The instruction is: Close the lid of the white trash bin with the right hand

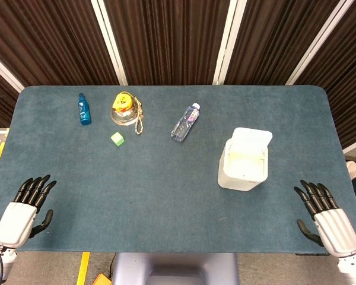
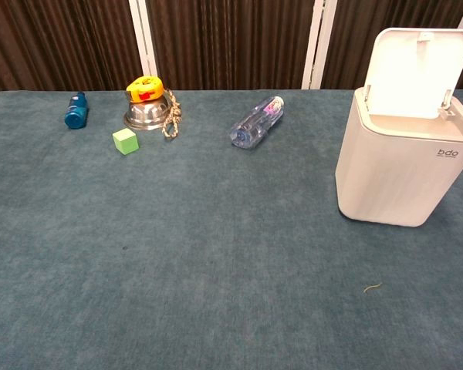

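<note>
Teal felt desk (image 1: 166,196) against dark slatted panels, white trash bin (image 2: 401,166) lid up at right, bottle and bowl (image 2: 145,116) far left, right hand (image 1: 329,219) and left hand (image 1: 24,208) both open, empty.

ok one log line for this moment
bin lid: open, upright | right hand: open, apart from white trash bin | left hand: open, idle

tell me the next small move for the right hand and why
Probably raise the right hand and carry it forward and inward toward the upright lid of the white trash bin. The lid stands open at the bin's far side, and the hand hovers open at the table edge, well short of it.
</note>
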Controlling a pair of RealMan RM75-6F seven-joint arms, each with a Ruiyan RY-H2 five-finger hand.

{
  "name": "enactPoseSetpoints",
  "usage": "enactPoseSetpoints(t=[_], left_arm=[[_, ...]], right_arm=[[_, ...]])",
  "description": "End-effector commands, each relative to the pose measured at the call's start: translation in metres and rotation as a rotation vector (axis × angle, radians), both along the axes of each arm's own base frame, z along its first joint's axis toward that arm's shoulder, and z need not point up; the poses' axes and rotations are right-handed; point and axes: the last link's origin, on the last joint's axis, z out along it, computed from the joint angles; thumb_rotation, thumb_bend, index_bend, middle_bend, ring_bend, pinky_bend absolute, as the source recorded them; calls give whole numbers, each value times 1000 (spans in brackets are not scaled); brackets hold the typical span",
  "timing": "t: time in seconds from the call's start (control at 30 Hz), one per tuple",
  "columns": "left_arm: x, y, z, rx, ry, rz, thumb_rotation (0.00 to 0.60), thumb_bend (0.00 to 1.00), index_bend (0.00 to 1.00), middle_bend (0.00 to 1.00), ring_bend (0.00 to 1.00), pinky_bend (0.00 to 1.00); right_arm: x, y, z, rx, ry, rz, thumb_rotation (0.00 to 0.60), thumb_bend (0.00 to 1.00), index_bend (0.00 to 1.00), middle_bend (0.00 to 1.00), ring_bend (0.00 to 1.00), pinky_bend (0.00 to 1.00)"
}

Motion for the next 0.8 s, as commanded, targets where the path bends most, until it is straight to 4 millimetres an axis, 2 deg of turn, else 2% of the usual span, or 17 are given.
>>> enactPoseSetpoints(t=[0.03,0.17,0.2,0.23,0.27,0.3,0.33,0.37,0.4,0.43,0.63,0.8], left_arm=[[0,0,0,3,4,4,600,504,82,0,0,73],[0,0,0,1,5,4,600,504,80,0,0,72],[-1,0,0,1,7,6,600,504,79,0,0,72],[-1,1,0,-1,4,13,600,504,78,0,0,73],[-2,2,-1,-2,3,17,600,504,76,0,0,72],[-3,4,-1,-1,6,21,600,503,74,0,0,72],[-4,5,-2,-2,8,26,600,503,73,0,0,73],[-4,5,-2,-5,9,33,600,504,71,0,0,74],[-4,5,-3,-10,12,39,600,504,68,0,0,77],[-4,4,-4,-14,18,43,600,503,66,0,0,80],[-3,2,-9,-26,46,66,600,500,53,0,0,93],[-4,5,-15,-40,73,95,600,493,47,0,0,96]], right_arm=[[-1,-4,-1,5,2,-8,600,457,0,38,0,0],[-2,-15,-3,8,-12,-2,600,457,0,40,0,5],[-2,-21,-2,2,-38,-1,600,457,0,63,6,33],[-1,-31,2,-13,-82,-1,600,457,0,123,45,102],[1,-41,7,-25,-115,7,600,458,0,233,144,229],[4,-56,13,-21,-168,8,600,458,0,400,311,407],[6,-67,18,-1,-209,-6,600,458,10,633,568,649],[11,-79,23,36,-253,-15,600,458,29,835,803,847],[15,-90,29,73,-310,-31,600,469,55,966,954,970],[19,-105,38,113,-363,-56,600,483,70,997,994,999],[35,-165,83,216,-483,-161,600,566,156,1000,1000,1000],[54,-194,95,275,-492,-192,600,635,209,1000,1000,1000]])
